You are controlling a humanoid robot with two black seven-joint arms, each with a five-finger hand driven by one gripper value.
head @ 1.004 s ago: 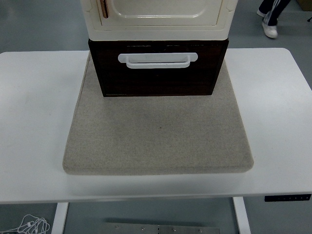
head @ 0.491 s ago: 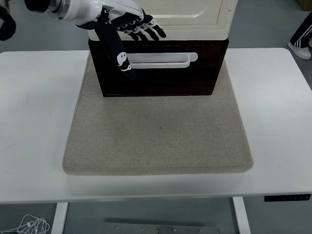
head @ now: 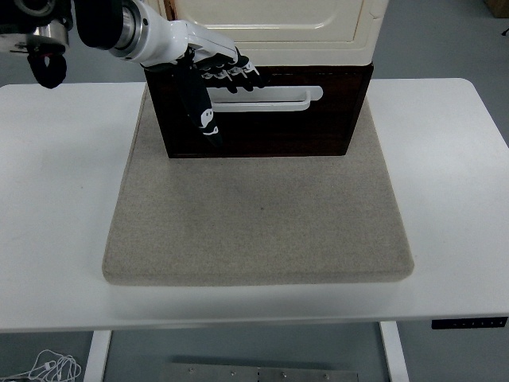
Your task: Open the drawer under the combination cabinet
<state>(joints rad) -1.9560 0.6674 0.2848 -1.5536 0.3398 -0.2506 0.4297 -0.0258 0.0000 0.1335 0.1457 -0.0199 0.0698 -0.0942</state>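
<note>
Since half a second ago my left robot hand point(head: 213, 83) has dropped lower and now sits over the left end of the white handle point(head: 266, 97) on the drawer point(head: 258, 111), upper centre of the frame. Fingers point(head: 238, 76) are spread and point right along the handle's top edge, thumb point(head: 199, 111) hangs down across the dark drawer front; nothing is gripped yet (whether the fingertips touch the handle I cannot tell). A second ago no arm was in frame at all.

Drawer is shut, dark brown, sitting flush under the cream cabinet point(head: 270, 28) at the top of the frame. Cabinet door is closed, with a small brown latch visible at its left edge. Both stand on the far edge of a grey felt mat point(head: 258, 219) that fills the middle of the white worktop point(head: 56, 183).

Left arm enters from the upper left corner, black forearm behind a white wrist shell. Right arm is out of frame. Person's legs seen earlier at upper right are gone. Cable coil point(head: 52, 368) on the floor, lower left.
</note>
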